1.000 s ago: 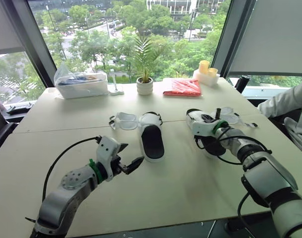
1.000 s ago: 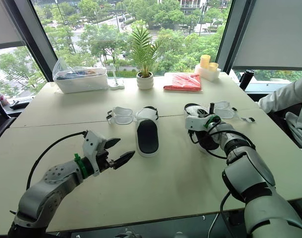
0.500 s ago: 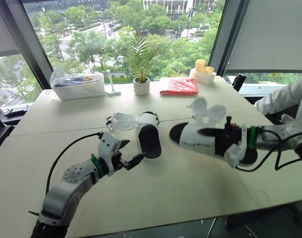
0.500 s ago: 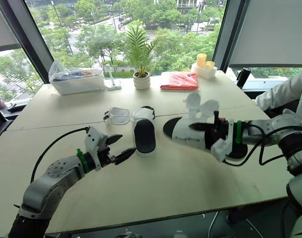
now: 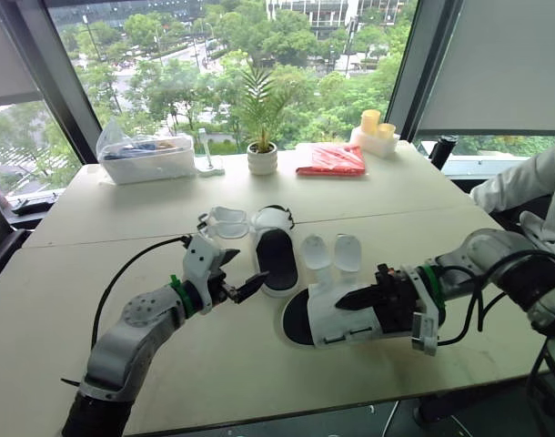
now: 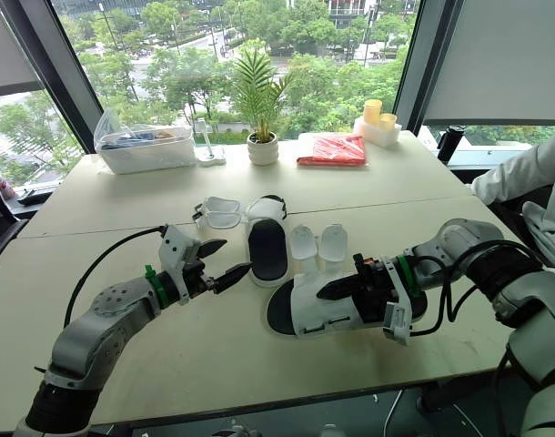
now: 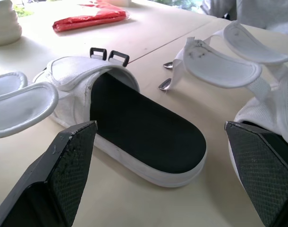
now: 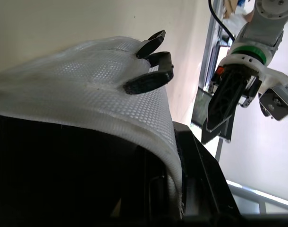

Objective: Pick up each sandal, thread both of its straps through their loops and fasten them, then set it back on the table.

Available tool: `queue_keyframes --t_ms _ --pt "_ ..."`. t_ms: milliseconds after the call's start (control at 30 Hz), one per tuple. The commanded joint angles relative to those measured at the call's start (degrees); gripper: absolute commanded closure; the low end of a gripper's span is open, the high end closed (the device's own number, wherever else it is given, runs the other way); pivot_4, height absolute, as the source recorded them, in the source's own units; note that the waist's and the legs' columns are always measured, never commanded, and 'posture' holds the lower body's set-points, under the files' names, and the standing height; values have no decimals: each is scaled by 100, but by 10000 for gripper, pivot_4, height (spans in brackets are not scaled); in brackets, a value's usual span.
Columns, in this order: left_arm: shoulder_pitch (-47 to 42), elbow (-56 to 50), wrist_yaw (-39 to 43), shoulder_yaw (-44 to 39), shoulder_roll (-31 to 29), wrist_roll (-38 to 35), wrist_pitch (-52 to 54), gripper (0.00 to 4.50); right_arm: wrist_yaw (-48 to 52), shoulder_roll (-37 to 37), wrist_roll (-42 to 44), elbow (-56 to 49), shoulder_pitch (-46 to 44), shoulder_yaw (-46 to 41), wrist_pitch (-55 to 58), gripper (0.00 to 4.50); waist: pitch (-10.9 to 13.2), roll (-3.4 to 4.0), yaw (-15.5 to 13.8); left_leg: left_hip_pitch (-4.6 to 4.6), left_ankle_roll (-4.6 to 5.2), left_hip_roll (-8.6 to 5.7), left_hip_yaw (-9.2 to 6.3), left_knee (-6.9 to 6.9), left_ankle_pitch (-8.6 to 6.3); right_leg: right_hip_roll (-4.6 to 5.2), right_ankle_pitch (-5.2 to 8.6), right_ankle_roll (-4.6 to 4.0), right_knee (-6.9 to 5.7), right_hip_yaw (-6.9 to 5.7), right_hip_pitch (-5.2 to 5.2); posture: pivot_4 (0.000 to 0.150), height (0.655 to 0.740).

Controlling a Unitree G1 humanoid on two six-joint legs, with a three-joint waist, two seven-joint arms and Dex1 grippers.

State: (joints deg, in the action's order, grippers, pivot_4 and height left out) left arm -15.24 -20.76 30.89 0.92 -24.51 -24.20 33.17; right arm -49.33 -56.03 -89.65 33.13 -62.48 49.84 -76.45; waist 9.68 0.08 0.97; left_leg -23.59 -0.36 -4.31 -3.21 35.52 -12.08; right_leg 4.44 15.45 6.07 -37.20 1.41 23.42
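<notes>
1. The right hand (image 5: 361, 299) is in the lower middle of the frame, and its black fingers are pinching the side of a white sandal with a black inside (image 5: 332, 320)
2. This held sandal is roughly upright, low over the pale counter (image 5: 259, 382); I cannot tell if it touches the counter
3. Its two white open straps (image 5: 332, 253) are undone and stick up above it
4. In the right wrist view, black plastic loops (image 8: 153, 78) stick out from the sandal's white mesh side
5. The left hand (image 5: 244, 270) is at the middle left of the frame, with its two black fingers spread wide and nothing between them
6. A second white sandal (image 5: 277, 259) lies flat on the counter in the middle of the frame, just beside the left hand's fingertips
7. That sandal's undone see-through flaps (image 5: 225, 221) lie open on the counter, toward the left of the frame
8. Near the top of the frame, by the window, stand a small green plant in a white pot (image 5: 265, 157), a clear plastic box (image 5: 150, 157), a flat red packet (image 5: 334, 160) and some yellow cups (image 5: 378, 126)
9. A person's white sleeve (image 5: 532, 182) shows at the right edge
</notes>
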Motion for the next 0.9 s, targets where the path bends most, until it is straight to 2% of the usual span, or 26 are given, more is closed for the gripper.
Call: queue_keyframes --t_ms 33,233,367,467,633,700,833,900 --pt "50 -294 -68 -131 -46 20 -71 0 -272 125 -204 417 -336 256 181 44684 0 0 -28 1 0 -1 0 0 0 0 0 0 0 0 -2 1500 7400" --pt "106 -360 -120 -129 -102 40 -80 0 -400 281 -355 974 -593 778 131 44684 0 0 -20 1 0 -3 -3 0 0 0 1 -1 1 -1 -4 1500 7400" --pt "104 -378 -114 -121 -128 26 -62 0 3 485 -130 1526 -764 943 -216 44684 0 0 -4 9 -2 -3 -3 -7 1 0 0 -1 0 -1 -6 1500 7400" --pt "129 -399 12 43 -208 69 -79 0 359 760 135 2169 -910 894 -189 34608 -1 -2 15 20 -3 -2 -3 -8 2 -1 0 -1 1 -1 -18 1500 7400" --pt "126 -341 389 417 -301 141 -182 0 571 798 309 2440 -952 962 -228 8259 -3 -4 1 24 -3 -2 -4 -8 2 -2 0 -1 1 -1 -22 1500 7400" --pt "75 -176 550 568 -240 172 -293 0 1278 865 553 2998 -1032 958 -474 132 -3 -5 5 28 -3 -2 -5 -8 2 -3 0 -1 0 -1 -28 1500 7400" --pt "-24 201 939 937 -170 349 -715 0 3283 891 1332 4374 -1208 751 -981 132 -3 -8 -35 102 15 -2 -13 -15 -8 -4 6 -10 21 -9 -117 1500 7400" --pt "-119 408 1086 1116 -170 552 -993 0 4552 1069 1982 5763 -1407 96 -1181 132 -3 -11 -43 130 47 -7 -23 -17 -26 -2 13 -21 38 -13 -159 1500 7400"
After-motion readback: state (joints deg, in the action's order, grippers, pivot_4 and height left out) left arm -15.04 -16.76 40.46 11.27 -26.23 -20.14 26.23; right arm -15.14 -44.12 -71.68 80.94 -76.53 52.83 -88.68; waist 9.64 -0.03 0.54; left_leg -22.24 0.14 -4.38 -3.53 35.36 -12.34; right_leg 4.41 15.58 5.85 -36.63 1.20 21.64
